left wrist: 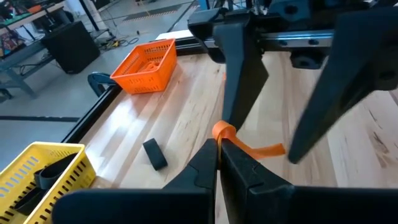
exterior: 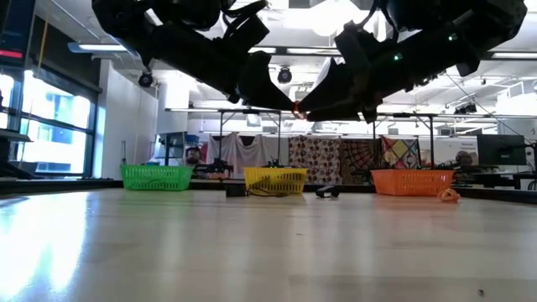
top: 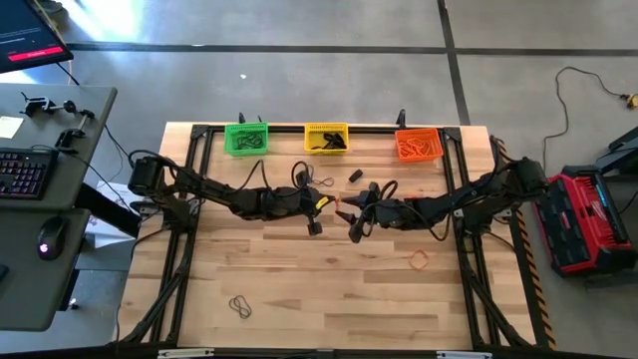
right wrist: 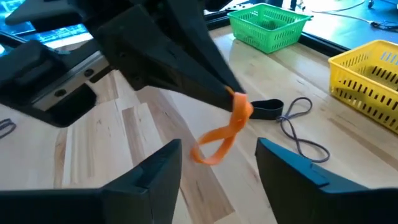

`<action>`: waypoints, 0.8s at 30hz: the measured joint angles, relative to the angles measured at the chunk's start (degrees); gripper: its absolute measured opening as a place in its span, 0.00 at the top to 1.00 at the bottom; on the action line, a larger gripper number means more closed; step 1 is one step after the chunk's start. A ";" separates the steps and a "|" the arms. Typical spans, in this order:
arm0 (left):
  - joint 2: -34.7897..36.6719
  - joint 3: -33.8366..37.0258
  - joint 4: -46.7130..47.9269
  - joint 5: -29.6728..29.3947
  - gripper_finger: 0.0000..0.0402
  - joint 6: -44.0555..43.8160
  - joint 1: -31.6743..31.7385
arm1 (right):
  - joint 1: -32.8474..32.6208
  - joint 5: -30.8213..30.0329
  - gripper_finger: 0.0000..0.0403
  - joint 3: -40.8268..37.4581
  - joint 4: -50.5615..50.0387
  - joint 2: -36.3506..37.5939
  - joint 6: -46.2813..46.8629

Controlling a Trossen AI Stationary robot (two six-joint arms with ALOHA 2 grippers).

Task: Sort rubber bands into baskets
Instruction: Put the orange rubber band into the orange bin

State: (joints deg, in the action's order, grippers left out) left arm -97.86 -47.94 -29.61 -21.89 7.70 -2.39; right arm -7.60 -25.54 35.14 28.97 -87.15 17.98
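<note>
Handing over orange rubber band [right wrist: 224, 134] mid-air above table centre: left gripper [left wrist: 219, 146] pinching it tight, right gripper [right wrist: 217, 155] half open, closing to take it. Next, probably carrying to orange basket [top: 418, 146], far right of row.

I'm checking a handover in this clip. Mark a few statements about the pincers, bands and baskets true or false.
1. The left pincer is shut on the orange rubber band. True.
2. The right pincer grips that band. False: its fingers stand open on either side of it.
3. The orange basket sits between the other two. False: the yellow basket does.
4. The green basket holds something dark. True.
5. Another orange band lies on the table. True.
</note>
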 joint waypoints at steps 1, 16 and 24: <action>0.00 0.00 0.02 -0.02 1.00 0.00 0.00 | 0.29 0.19 0.53 0.00 0.01 0.00 0.02; 0.00 0.00 0.20 3.94 0.96 -0.09 0.00 | 1.30 0.73 0.96 0.00 -4.58 -0.02 0.29; 0.00 0.00 1.61 8.07 0.81 -1.24 -0.02 | 1.29 0.79 0.99 0.00 -5.39 0.00 0.10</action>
State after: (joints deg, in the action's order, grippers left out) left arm -97.86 -47.94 -28.00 -13.82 6.46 -2.42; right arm -6.31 -24.75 35.14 23.58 -87.15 18.08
